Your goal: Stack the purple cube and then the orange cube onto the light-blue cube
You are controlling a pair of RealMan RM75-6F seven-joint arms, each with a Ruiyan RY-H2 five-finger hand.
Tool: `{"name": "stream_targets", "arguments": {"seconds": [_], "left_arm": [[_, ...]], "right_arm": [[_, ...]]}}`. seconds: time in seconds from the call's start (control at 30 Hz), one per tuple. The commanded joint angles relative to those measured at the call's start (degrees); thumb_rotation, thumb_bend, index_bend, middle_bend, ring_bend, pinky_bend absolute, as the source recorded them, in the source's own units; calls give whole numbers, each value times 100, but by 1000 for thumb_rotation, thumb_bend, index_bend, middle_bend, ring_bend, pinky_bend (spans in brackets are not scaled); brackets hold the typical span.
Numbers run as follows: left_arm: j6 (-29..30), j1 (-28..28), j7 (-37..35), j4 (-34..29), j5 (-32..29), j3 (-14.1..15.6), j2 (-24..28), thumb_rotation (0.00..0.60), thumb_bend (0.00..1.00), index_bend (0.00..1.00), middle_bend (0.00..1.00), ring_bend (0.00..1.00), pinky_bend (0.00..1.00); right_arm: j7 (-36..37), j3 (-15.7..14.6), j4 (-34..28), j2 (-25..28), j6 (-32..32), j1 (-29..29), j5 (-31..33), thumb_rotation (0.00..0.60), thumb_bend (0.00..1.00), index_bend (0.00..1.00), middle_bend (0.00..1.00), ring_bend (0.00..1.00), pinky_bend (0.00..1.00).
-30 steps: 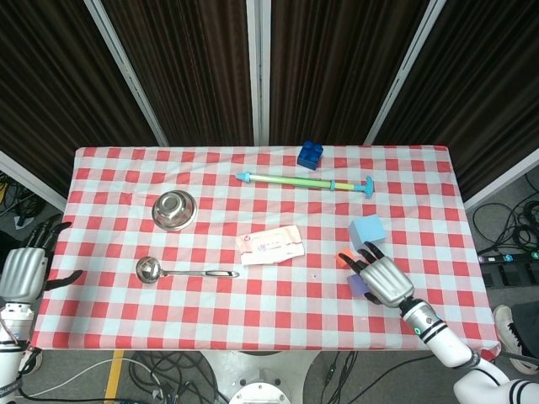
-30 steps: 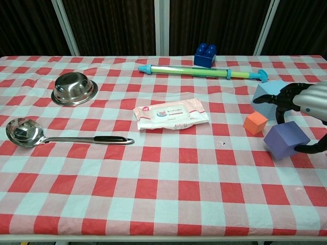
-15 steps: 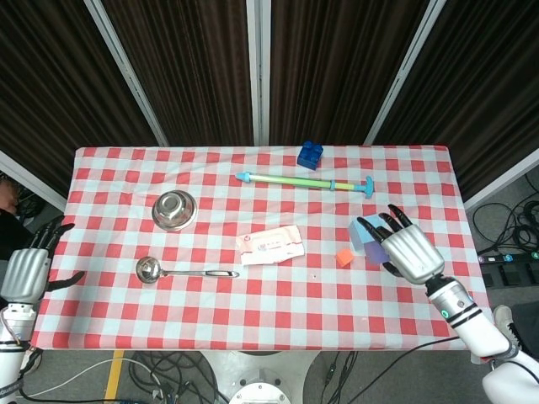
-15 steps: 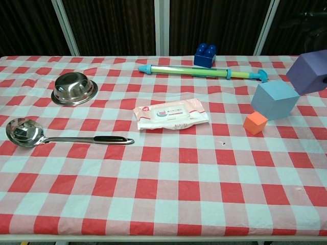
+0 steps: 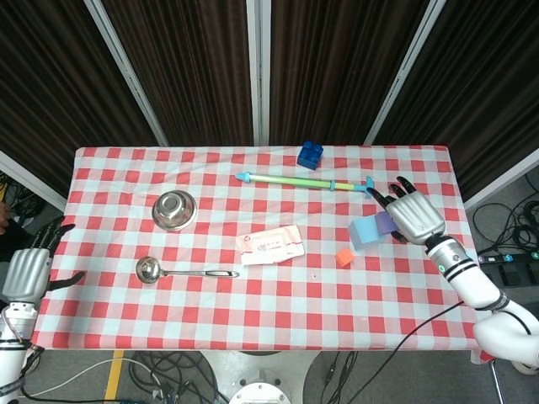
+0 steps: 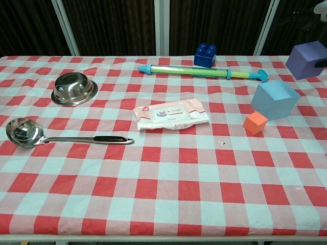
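My right hand (image 5: 413, 216) holds the purple cube (image 6: 307, 60) up in the air, above and to the right of the light-blue cube (image 6: 275, 100). In the head view only a sliver of the purple cube (image 5: 384, 224) shows under the fingers, next to the light-blue cube (image 5: 367, 231). The small orange cube (image 6: 255, 123) rests on the cloth just in front of the light-blue one. Off the table's left edge hangs my left hand (image 5: 27, 269), fingers apart and holding nothing.
A wet-wipes pack (image 6: 170, 114) lies mid-table. A steel bowl (image 6: 74, 88) and a ladle (image 6: 61, 135) sit at the left. A long water squirter (image 6: 202, 71) and a dark blue brick (image 6: 205, 55) lie along the back.
My right hand has lifted the purple cube off the cloth and carried it back and up, to beside the light-blue cube. The left hand has hardly moved.
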Motion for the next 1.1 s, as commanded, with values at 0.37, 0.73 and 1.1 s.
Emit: {"name": "stream_targets", "arguments": {"seconds": [0.37, 0.73, 1.1], "left_arm": [[-193, -167, 341, -81, -305, -216, -150, 600, 60, 225, 202, 144, 314], [-139, -91, 241, -23, -267, -149, -115, 600, 60, 223, 202, 144, 314], [-134, -61, 152, 24, -267, -135, -105, 600, 60, 224, 202, 145, 314]], "right_arm": [[894, -270, 976, -600, -98, 252, -498, 600, 155, 48, 470, 152, 77], [1068, -368, 1153, -782, -42, 264, -492, 600, 153, 49, 470, 152, 77], [964, -373, 1262, -929, -34, 292, -366, 600, 78, 50, 449, 151, 77]]}}
